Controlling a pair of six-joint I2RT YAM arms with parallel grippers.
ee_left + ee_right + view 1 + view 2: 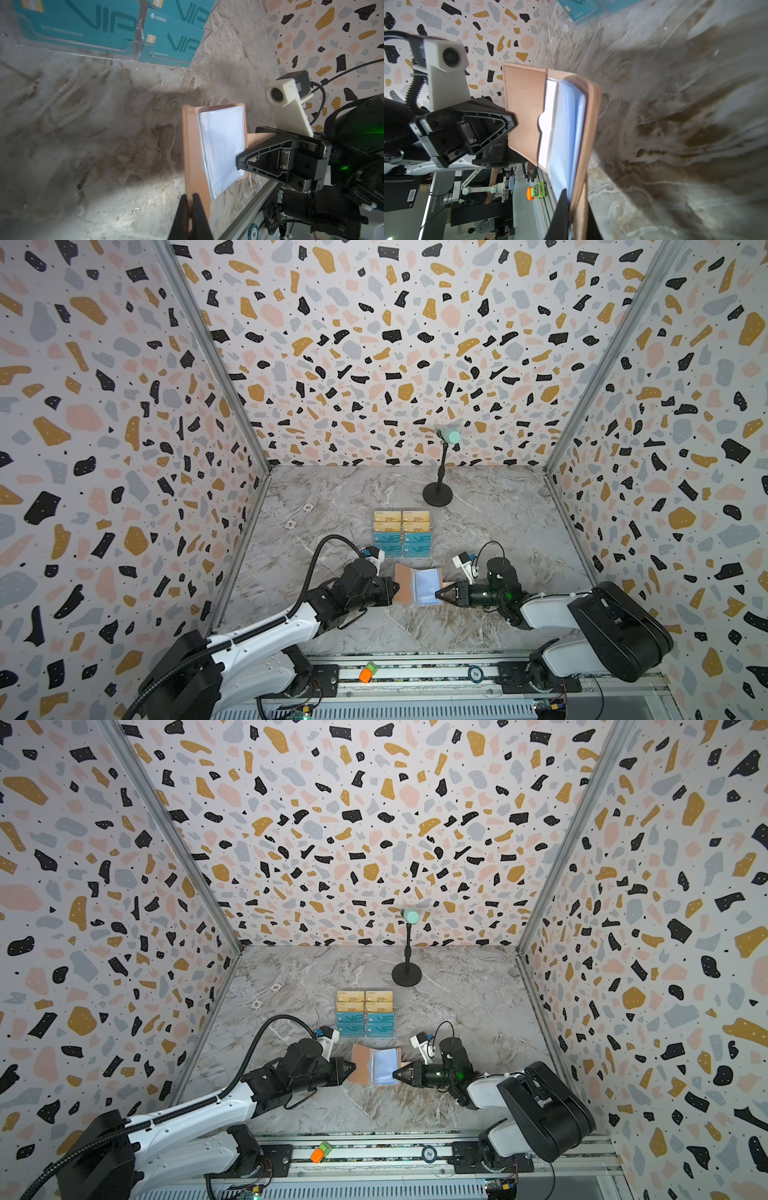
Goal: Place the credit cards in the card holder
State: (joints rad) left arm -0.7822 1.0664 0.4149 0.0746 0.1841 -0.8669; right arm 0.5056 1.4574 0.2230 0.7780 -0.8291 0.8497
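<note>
Holding open the salmon-pink leather-like booklet card holder [417,585] low over the grey marbled tabletop [332,489], near the front rail; impossible to say whether resting on the stone or lifted just clear of it. Clenched on the outer edge of one cover with the left claw [190,197], and clenched on the opposite cover together with its sleeves with the right claw [576,199]. Pulling from both sides, apparently to spread the booklet and present the clear plastic inner sleeves [222,145] face up for loading. From the right wrist view, a thumb-notch pocket on the cover nearest the left claw and pale sleeves bunched toward the far cover. No sign of a card inside any sleeve.

Small flat plastic credit cards [388,537], teal-blue "VIP" and gold, all sitting in the clear acrylic tiered rack [137,47] just behind the card holder. Gold rows at the back, teal rows in front, tilted up for easy picking. Nothing in either claw besides the card holder.

Judged from this: opening stage only, no card moved yet. Probably calls for freeing one claw to fetch a card while pinning the booklet with the other. Risk of the covers springing shut once let go
</note>
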